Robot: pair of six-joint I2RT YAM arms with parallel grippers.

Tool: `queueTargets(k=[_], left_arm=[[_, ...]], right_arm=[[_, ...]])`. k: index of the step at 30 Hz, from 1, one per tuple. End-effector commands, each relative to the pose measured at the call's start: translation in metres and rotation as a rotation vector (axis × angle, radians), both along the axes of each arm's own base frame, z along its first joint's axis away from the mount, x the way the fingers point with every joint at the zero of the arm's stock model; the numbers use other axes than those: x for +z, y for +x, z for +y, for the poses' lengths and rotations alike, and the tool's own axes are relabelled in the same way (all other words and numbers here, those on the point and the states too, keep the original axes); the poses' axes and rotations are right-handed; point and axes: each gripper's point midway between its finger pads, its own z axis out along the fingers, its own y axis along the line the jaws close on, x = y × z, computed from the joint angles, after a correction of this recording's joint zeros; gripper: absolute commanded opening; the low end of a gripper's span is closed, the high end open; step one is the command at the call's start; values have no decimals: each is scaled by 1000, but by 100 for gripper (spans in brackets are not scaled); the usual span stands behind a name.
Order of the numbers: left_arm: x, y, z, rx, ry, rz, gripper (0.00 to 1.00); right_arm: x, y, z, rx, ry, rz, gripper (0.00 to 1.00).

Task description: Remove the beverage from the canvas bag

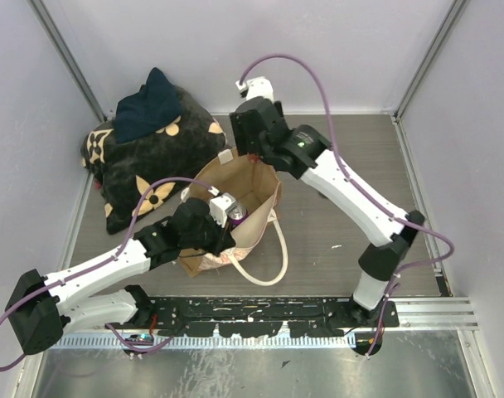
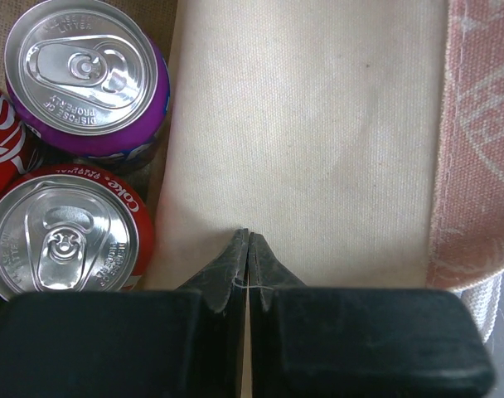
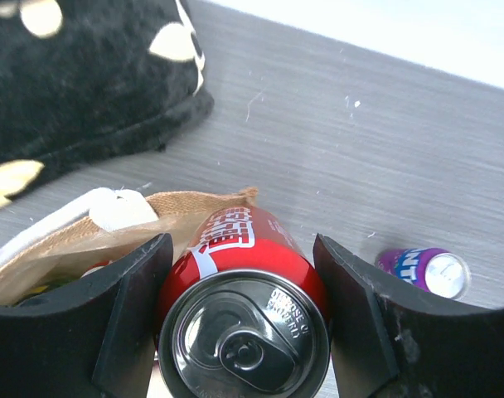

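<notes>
The tan canvas bag (image 1: 250, 186) stands open mid-table, with one cream handle (image 1: 273, 264) lying toward the front. My left gripper (image 1: 226, 226) is shut against the bag's near wall, and the left wrist view shows its tips (image 2: 249, 237) empty against cream fabric (image 2: 318, 133). Inside the bag are a purple can (image 2: 86, 75) and a red Coke can (image 2: 65, 240); the purple one also shows from above (image 1: 238, 215). My right gripper (image 1: 250, 152) is at the bag's far rim (image 3: 194, 206), shut on a red Coke can (image 3: 245, 332) held above the rim.
A black cushion with tan flowers (image 1: 157, 162) lies at back left with a dark blue cloth (image 1: 148, 108) on top; it also shows in the right wrist view (image 3: 78, 75). Another purple can (image 3: 426, 271) lies on the grey table to the right of the bag. Walls enclose the table.
</notes>
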Motion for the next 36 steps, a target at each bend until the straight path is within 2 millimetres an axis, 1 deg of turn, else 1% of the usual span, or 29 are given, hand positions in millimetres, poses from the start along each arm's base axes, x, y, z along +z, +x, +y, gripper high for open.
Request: queueTargets(k=[1,3,4,6,9,11,13,15,18,24,31,36], left_arm=[[-24,-8,16,1,102,46,9],[-24,-7,16,3,102,49,9],[-25,-7,16,4,103,49,9],[-25,-7,15,1,101,50,9],[-26,-8,14,-4,101,58,9],[-27,-8,12,-9,100,64,9],[-26,-8,11,-13,99,63,9],[-25,-7,10,-15,98,62,9],[-23,-6,8,-14,95,59,9],[-22,-2,6,-12,94,53,9],[-21,-2,6,-12,95,49,9],[-22,-3,7,-11,96,52,9]], right_arm=[[141,-18,-52,-91,231,-331,0],[162,-26,-68,-117,263,-391,0],[171,-29,-80,-152,267,-422,0],[181,-30,-99,-215,231,-468,0],[182,-26,-119,-282,190,-489,0],[175,-15,-132,-305,182,-479,0],[162,-3,-143,-322,179,-456,0],[144,9,-150,-333,170,-423,0],[109,26,-158,-350,134,-374,0],[31,51,-157,-303,111,-282,0],[-32,69,-152,-265,131,-201,0],[-76,75,-138,-201,167,-175,0]])
